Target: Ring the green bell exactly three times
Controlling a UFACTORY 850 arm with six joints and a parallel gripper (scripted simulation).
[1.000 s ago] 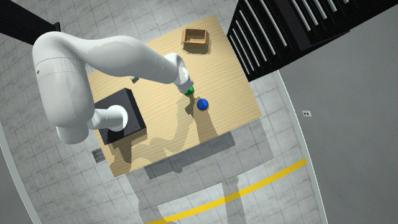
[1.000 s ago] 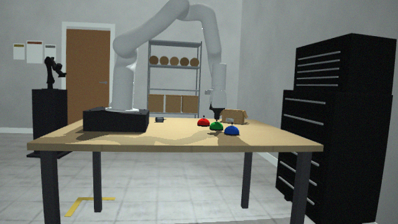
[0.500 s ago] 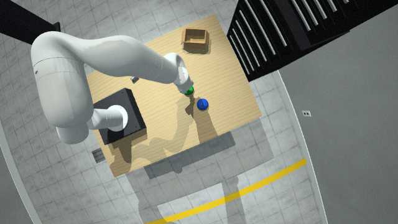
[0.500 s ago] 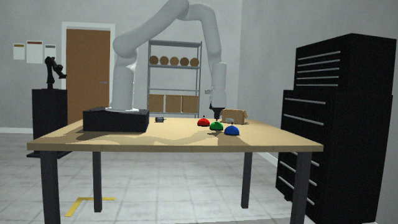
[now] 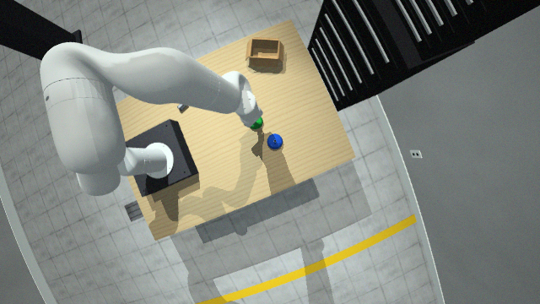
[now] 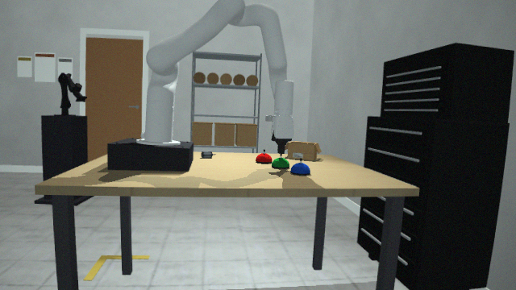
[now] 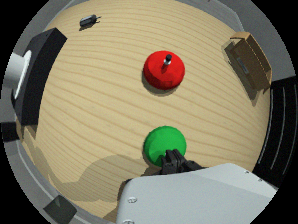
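Grey walls enclosed a workshop room with a pale tiled floor [image 6: 226,242] marked by a yellow line [image 5: 312,266]; a brown door [image 6: 114,97] stood in the back wall beside three paper notices [image 6: 44,66], and a metal shelf rack [image 6: 193,101] held round wooden discs above and cardboard boxes below; a tall black tool chest [image 6: 439,161] with silver drawer handles filled the right side, and a small dark arm [image 6: 68,90] sat on a black cabinet at the left; a light wooden table [image 6: 226,183] on dark legs occupied the middle, crossed by long shadows; a white robot arm [image 5: 139,76] rose from a black base block [image 6: 121,159] on the table and reached over it; three dome bells lay close together in a short row, the red bell [image 6: 264,158] farthest back, the green bell [image 6: 280,163] in the middle and the blue bell [image 6: 300,169] nearest the front edge; an open cardboard box [image 5: 265,52] sat behind them, and a small dark object [image 6: 206,155] lay near the base; the gripper [image 6: 280,150] pointed straight down over the green bell, clenched on nothing, its tip at the dome's top, though contact with the button could not be made out.
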